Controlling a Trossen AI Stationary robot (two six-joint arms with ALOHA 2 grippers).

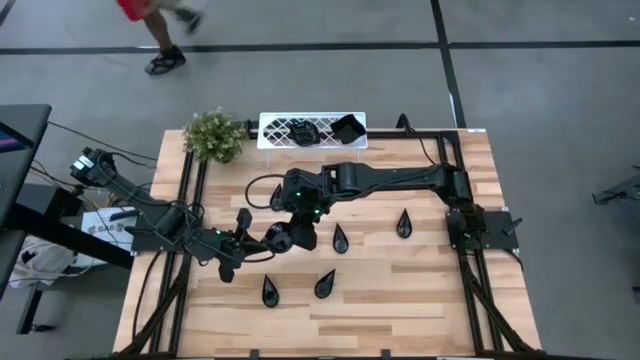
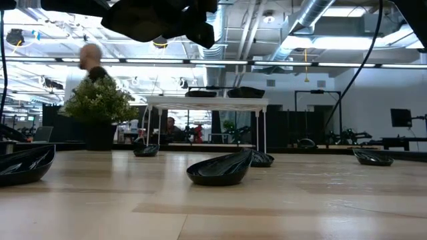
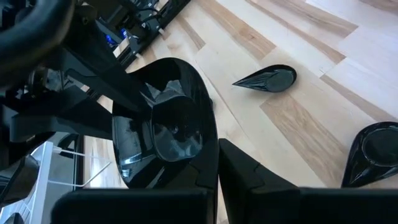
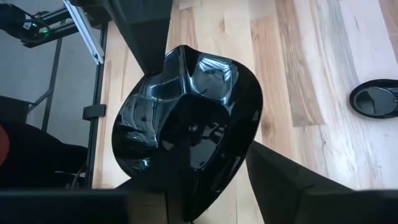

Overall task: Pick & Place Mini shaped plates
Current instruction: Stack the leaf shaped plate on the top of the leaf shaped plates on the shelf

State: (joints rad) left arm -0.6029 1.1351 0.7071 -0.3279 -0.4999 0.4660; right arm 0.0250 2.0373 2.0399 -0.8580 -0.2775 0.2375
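With both arms meeting mid-table, I see one teardrop plate (image 3: 165, 134) between their fingers.
Left gripper (image 1: 262, 243) fingers are clenched on the plate's tail end; in the left wrist view the dish fills the space just ahead of them. Right gripper (image 1: 303, 228) fingers (image 4: 292, 180) flank the same plate from the other side; I cannot tell whether they clamp it or stand clear. Held plate hangs above the table (image 1: 420, 290). Five more teardrop plates lie loose on the wood: (image 1: 340, 238), (image 1: 403, 223), (image 1: 269, 291), (image 1: 325, 284). White tray (image 1: 290, 131) at the far edge holds a black dish (image 1: 347, 128); potted plant (image 1: 214, 135) beside it. A person (image 2: 90, 63) is in the room behind.
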